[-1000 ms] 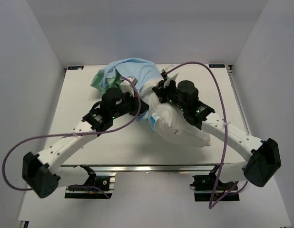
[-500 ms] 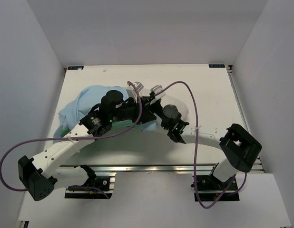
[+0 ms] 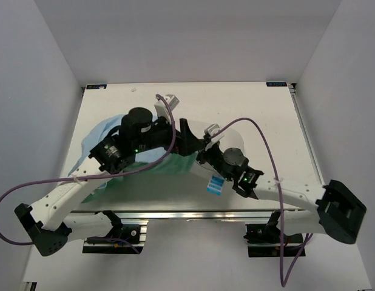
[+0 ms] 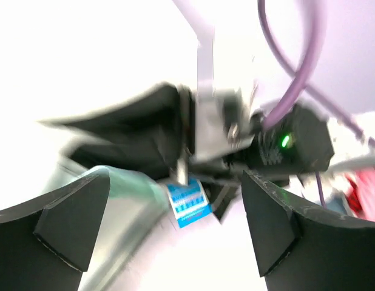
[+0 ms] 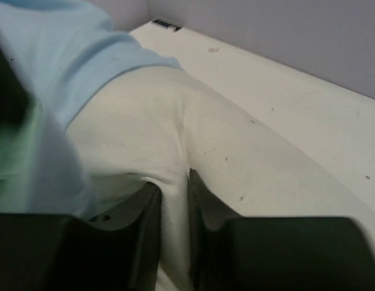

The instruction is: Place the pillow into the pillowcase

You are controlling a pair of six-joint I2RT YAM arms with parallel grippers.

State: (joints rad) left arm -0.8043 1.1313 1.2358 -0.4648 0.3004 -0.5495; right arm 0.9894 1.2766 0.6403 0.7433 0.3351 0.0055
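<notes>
Risk 1: the right gripper [image 5: 173, 221] has its jaws nearly closed on only a thin fold of the pillow [image 5: 236, 151], and a firm pull could strip that fold free. Risk 2: the left gripper [image 4: 175, 179] stands wide open with nothing in it, so nothing holds the mouth of the pillowcase [image 3: 97, 138], which may bunch or travel with the pillow rather than take it in. Risk 3: both wrists crowd together over the middle of the table [image 3: 254, 115], so contact is possible. The pillow lies centre-near, partly covered by the pillowcase, its blue tag [image 3: 215, 185] exposed toward the near edge. Both arms reach forward and inward, the left from the near-left corner and the right low from the near-right, meeting over the bundle.
</notes>
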